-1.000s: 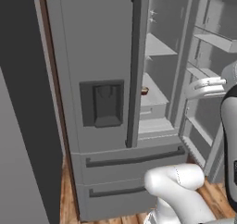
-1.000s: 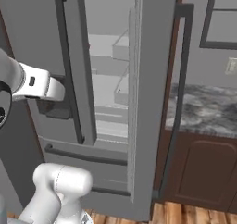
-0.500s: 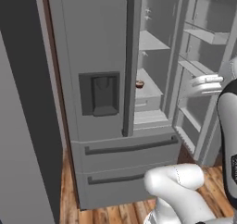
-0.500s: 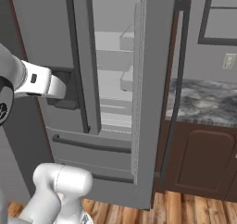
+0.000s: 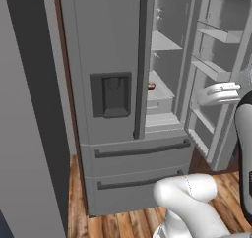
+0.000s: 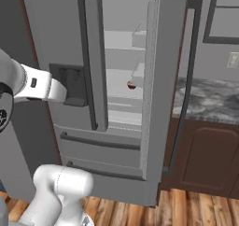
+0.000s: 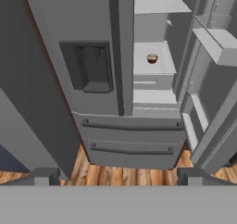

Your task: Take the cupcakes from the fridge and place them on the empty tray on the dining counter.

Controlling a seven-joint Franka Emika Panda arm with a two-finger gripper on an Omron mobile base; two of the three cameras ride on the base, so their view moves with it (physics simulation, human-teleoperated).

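Note:
The fridge [image 5: 108, 45] [image 6: 56, 33] [image 7: 69, 19] stands with its left door shut and its right door [image 5: 221, 60] [image 7: 217, 79] swung open. On a pale middle shelf inside sits one small cupcake [image 5: 151, 86] [image 6: 131, 85] [image 7: 152, 58] in a dark wrapper, upright and alone. My gripper [image 7: 119, 177] is open, well back from the fridge and facing its front, with nothing between its fingertips [image 7: 46, 176]. The tray and the dining counter are out of view.
The open door carries empty bins [image 5: 214, 33]. Two bottom drawers [image 5: 140, 151] with dark handles sit below the shelves. A dark wall panel [image 5: 29, 109] flanks the fridge's left. A marbled wall counter [image 6: 210, 99] over dark cabinets stands to its right. The floor is wood planks [image 7: 134, 174].
Both base pictures have shifted as a whole, so the camera moved in front of the fridge. The cupcake stays on its shelf and the gripper stays open.

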